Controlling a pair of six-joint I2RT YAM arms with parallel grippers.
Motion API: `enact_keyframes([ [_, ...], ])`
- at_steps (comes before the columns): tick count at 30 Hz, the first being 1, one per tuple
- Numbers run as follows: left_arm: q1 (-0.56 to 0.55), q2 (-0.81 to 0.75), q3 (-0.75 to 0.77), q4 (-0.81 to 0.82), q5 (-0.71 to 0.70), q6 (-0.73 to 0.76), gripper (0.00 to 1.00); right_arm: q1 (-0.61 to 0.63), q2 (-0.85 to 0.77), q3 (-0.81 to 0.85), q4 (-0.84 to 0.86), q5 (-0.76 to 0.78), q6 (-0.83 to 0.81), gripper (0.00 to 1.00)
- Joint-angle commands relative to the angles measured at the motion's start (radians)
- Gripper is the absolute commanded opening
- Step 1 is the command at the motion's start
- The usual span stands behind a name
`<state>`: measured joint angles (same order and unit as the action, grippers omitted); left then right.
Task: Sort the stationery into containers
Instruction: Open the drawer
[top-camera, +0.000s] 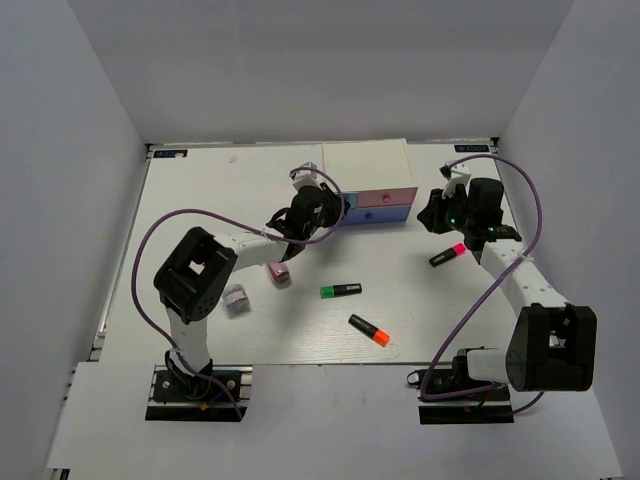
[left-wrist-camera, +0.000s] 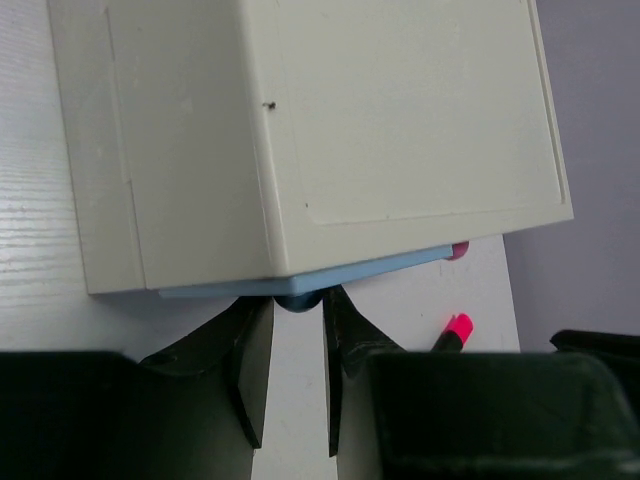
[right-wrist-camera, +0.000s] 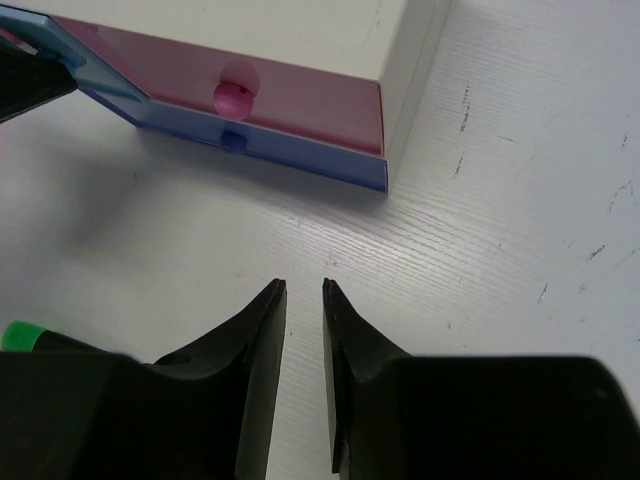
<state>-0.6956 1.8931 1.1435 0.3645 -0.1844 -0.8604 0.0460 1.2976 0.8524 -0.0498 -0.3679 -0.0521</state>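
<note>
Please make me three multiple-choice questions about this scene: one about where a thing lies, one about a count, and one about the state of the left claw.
1. Where does the green-capped highlighter lie?
A. On the table, in front of the drawer box
B. On top of it
C. Behind it

2. How many highlighters lie on the table?
A. One
B. Three
C. Five

3. What is the state of the left claw?
A. Holding a highlighter
B. Wide open and empty
C. Closed on the knob of the light-blue drawer

Answers:
1 A: the top view shows it on the table, on the arms' side of the box.
2 B: the green one, the orange-capped highlighter and the pink-capped highlighter.
3 C: in the left wrist view its fingers flank and touch the blue knob.
</note>
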Motion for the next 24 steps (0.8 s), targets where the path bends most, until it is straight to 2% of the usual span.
enact_keyframes([
  [1,-0.022,-0.055,-0.053,0.022,0.127,-0.005,0.15,-0.001,-0.031,-0.019,0.033,0.001,-0.003,0.28],
  [7,-0.05,-0.078,-0.14,0.047,0.233,0.004,0.12,0.0,-0.024,-0.015,0.036,0.004,-0.002,0.28],
  [16,-0.07,-0.123,-0.203,0.057,0.252,0.015,0.12,0.0,-0.009,-0.003,0.038,-0.026,0.003,0.28],
  [19,-0.079,-0.134,-0.214,0.057,0.252,0.015,0.12,0.011,-0.001,0.017,0.038,-0.098,-0.06,0.33],
  [20,-0.079,-0.134,-0.214,0.047,0.263,0.015,0.12,0.014,0.002,0.033,0.038,-0.142,-0.081,0.41],
  [24,-0.079,-0.143,-0.223,0.047,0.263,0.006,0.12,0.031,-0.001,0.048,0.038,-0.264,-0.401,0.59],
])
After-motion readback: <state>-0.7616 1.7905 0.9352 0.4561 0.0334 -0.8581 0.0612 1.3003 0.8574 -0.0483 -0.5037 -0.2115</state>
